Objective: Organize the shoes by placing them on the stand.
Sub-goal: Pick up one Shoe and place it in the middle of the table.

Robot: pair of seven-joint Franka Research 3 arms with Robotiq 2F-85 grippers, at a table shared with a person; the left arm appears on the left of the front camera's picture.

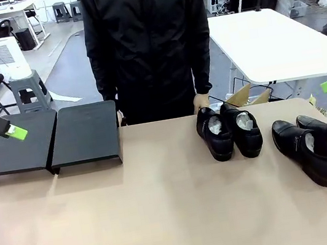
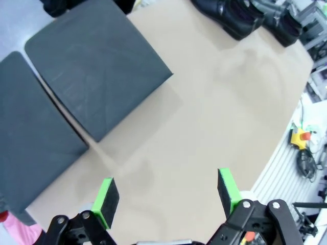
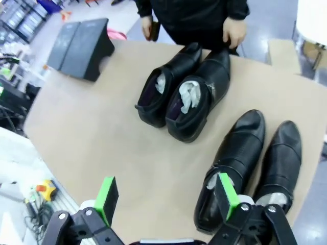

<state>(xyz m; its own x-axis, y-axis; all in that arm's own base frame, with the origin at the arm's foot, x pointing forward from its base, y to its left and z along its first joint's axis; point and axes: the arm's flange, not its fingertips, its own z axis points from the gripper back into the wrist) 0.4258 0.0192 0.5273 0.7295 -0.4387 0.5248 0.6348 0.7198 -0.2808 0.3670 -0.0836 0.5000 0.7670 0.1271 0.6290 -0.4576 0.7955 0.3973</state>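
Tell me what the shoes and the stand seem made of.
Shoes: probably polished black leather, glossy, with light glinting off the toes; white paper stuffing inside. Stand: matte black, no shine, faint streaks on top; plastic or coated board, cannot tell.

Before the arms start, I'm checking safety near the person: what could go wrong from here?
The person's hand rests close behind the middle pair; a reach there might meet it.
The right pair lies side by side, a narrow gap between them, near the open right gripper; a finger could shove the neighbour.
The glossy leather may slip on the way to the stand.
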